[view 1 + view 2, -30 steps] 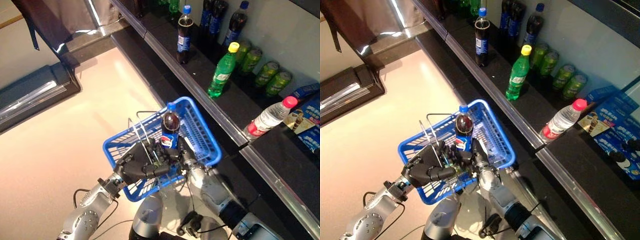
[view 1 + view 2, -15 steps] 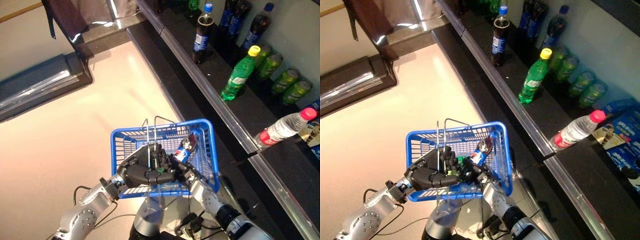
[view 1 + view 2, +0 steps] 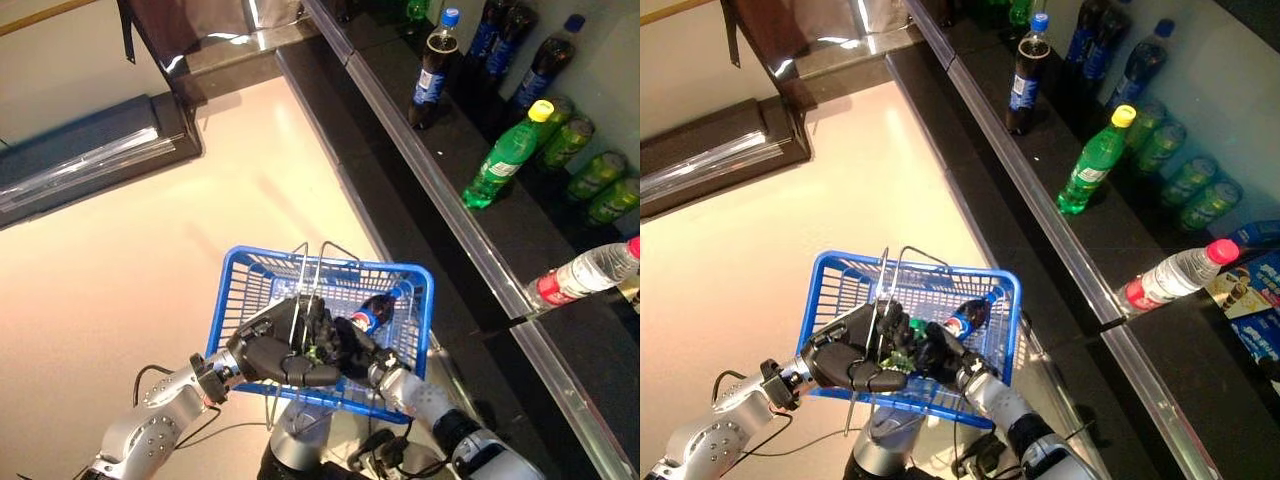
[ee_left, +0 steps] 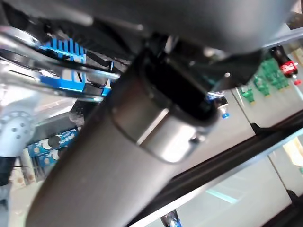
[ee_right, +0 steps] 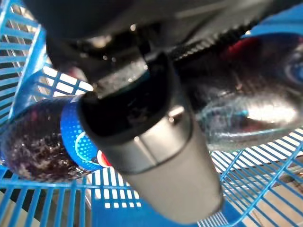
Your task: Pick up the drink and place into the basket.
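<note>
The cola bottle (image 3: 374, 314) lies tilted inside the blue basket (image 3: 402, 273), with the right hand (image 3: 357, 352) curled around its lower body. The left hand (image 3: 273, 355) grips the basket's wire handle (image 3: 303, 283). The placing step looks nearly done; next the right hand must let go and withdraw.

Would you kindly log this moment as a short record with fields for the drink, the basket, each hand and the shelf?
drink: dark cola bottle with a blue label, lying tilted inside the basket
basket: blue plastic basket, metal handles raised
left hand: left hand curled round the basket's handles
right hand: right hand inside the basket, against the bottle; grip unclear
shelf: cola bottle, green bottle and water bottle by the rail
</note>
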You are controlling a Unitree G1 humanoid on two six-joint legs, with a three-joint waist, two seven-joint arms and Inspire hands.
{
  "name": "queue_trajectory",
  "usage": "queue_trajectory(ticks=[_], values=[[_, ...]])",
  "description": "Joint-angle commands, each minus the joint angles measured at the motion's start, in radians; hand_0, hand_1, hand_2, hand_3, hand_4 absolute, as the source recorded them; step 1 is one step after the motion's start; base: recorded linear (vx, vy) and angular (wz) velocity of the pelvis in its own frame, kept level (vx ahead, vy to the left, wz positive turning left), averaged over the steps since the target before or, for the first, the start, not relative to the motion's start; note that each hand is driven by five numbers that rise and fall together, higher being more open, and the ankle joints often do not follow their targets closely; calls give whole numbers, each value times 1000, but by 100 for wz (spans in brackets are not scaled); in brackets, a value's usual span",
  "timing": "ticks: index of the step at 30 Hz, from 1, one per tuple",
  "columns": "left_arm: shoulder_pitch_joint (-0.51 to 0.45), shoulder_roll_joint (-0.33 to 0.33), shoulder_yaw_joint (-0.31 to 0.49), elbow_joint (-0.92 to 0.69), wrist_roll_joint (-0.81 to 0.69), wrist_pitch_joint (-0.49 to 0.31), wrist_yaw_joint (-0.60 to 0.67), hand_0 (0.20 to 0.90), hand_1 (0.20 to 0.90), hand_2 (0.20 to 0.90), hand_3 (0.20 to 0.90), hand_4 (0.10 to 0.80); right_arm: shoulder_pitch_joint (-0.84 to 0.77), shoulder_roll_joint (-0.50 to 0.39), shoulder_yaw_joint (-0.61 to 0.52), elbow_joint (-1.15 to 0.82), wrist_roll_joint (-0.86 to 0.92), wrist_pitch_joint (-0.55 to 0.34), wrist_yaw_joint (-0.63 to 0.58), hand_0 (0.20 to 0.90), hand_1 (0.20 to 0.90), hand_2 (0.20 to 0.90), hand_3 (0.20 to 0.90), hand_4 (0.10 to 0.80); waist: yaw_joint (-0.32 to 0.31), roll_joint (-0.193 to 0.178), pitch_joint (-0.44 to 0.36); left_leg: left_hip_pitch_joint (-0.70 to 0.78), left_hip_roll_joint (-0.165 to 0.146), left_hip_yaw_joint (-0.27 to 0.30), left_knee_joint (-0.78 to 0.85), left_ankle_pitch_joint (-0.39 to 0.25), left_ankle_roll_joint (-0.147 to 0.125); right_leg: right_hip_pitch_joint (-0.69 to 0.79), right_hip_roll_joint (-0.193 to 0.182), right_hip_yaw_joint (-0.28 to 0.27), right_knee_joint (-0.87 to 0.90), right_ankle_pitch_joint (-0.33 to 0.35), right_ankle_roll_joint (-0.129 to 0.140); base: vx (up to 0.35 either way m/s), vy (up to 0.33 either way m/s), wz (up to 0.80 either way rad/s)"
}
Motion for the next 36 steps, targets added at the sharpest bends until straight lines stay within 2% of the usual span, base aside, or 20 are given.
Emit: queue_trajectory(ticks=[1, 6, 7, 8, 18, 25, 29, 32, 36], values=[[-128, -125, 12, -389, -222, -163, -218, 300, 300, 300, 200, 100, -65, 103, 19, 2, 95, 38, 60, 300, 300, 300, 200, 100, -13, 8, -211, -28, -25, -4, 129, -56, 41, 132, 29, 48, -319, 284, 23, 78, 5, 1], [-119, -123, 20, -384, -227, -145, -217, 300, 300, 300, 200, 100, -74, 101, 3, 17, 110, 33, 37, 300, 300, 300, 200, 100, -8, 8, -211, -23, -27, -6, 131, -59, 45, 129, 29, 43, -311, 283, 23, 37, 1, 2], [-115, -122, 23, -384, -226, -144, -216, 300, 300, 300, 200, 100, -72, 99, -1, 21, 96, 26, 32, 815, 815, 815, 801, 701, -8, 8, -211, -22, -26, -5, 131, -59, 45, 129, 29, 42, -309, 282, 23, 32, 4, 4], [-113, -123, 24, -383, -228, -142, -216, 300, 300, 300, 200, 100, -73, 98, -4, 24, 91, 18, 27, 900, 900, 900, 900, 800, -8, 8, -210, -21, -26, -5, 132, -60, 46, 130, 29, 42, -307, 281, 23, 38, 7, 4], [-101, -144, 28, -371, -214, -116, -199, 300, 300, 300, 200, 100, -46, 102, -11, 10, 86, -56, 73, 900, 900, 900, 900, 800, -9, -3, -212, -4, -20, 3, 127, -60, 51, 135, 28, 38, -302, 284, 30, 21, -2, 1], [-72, -167, 47, -338, -210, -103, -186, 300, 300, 300, 200, 100, 19, 82, 3, -94, 48, -105, 120, 900, 900, 900, 900, 800, -33, -4, -211, 3, -10, 20, 114, -54, 54, 124, 26, 47, -298, 288, 34, 0, 0, 0], [-50, -182, 53, -321, -196, -104, -198, 300, 300, 300, 200, 100, 58, 67, 17, -169, 40, -126, 121, 900, 900, 900, 900, 800, -43, -6, -209, 7, -6, 25, 113, -54, 55, 120, 25, 50, -294, 289, 36, 0, 0, 0], [-14, -200, 62, -298, -171, -113, -212, 300, 300, 300, 200, 100, 128, 37, 45, -325, -6, -161, 135, 900, 900, 900, 900, 800, -65, -15, -205, 11, 3, 40, 116, -55, 55, 115, 24, 56, -287, 287, 36, 26, 2, -4], [16, -221, 73, -277, -176, -122, -214, 300, 300, 300, 200, 100, 198, 10, 70, -477, -100, -151, 175, 900, 900, 900, 900, 800, -89, -25, -204, 15, 14, 56, 113, -55, 59, 105, 26, 69, -284, 285, 38, 4, -9, -7]])
